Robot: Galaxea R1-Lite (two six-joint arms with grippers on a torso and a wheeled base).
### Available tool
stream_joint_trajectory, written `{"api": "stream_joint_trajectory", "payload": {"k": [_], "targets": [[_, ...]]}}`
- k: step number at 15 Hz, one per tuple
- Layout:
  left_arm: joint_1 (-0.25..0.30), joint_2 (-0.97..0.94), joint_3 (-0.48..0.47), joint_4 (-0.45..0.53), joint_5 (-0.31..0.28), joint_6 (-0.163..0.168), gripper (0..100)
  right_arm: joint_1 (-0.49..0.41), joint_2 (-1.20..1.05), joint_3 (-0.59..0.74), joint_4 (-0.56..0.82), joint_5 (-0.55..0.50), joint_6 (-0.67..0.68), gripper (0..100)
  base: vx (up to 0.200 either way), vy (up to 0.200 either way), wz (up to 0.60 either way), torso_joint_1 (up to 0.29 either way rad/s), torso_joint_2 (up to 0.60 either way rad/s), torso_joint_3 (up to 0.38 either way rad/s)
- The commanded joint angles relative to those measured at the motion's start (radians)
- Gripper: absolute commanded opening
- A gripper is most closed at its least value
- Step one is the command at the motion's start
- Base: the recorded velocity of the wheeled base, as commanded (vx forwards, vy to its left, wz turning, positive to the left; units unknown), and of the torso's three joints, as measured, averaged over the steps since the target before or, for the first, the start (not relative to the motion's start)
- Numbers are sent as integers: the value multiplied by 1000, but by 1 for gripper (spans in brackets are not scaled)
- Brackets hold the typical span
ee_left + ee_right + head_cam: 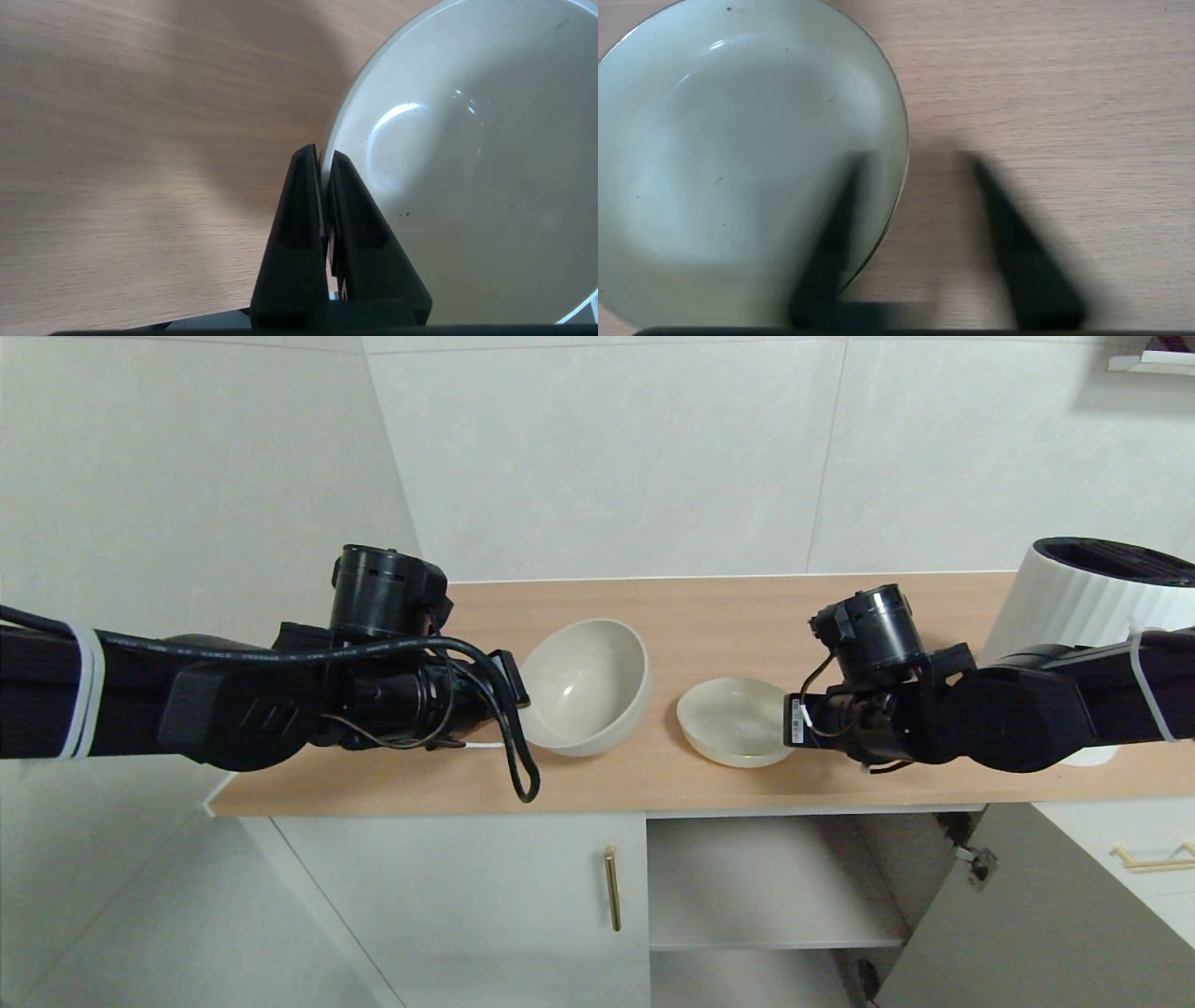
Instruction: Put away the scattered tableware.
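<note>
Glossy, glazed and ceramic-looking on the cream bowl (588, 686) and the shallower dish (733, 721), with bright highlights and a few tiny dark specks. Pale wood grain, smooth and matt, on the countertop (709, 616); dull black plastic on the left gripper (324, 161) and right gripper (915, 177). Smooth matt white on the cupboard door (448, 887) with its brass-coloured metal handle (611, 889), faint gloss on the wall tiles (607, 457), ribbed white on the appliance (1064, 602).
</note>
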Motion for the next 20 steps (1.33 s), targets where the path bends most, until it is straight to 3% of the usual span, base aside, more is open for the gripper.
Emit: {"api": "stream_joint_trajectory", "payload": {"k": [1,11,15,18,20], "targets": [[0,-1,0,0,0,0,0,0,-1,0,0,0,0,0,0,0,0,0,0,0],[0,-30,14,4,0,0,0,1,-49,8,12,14,12,0,0,0,0,0,0,0],[1,-172,130,4,-1,6,0,1,-272,88,115,167,14,0,0,0,0,0,0,0],[3,-292,221,3,-6,14,0,3,-374,186,149,190,35,0,0,0,0,0,0,0],[3,-378,296,3,-11,55,0,5,-434,235,158,195,37,0,0,0,0,0,0,0]]}}
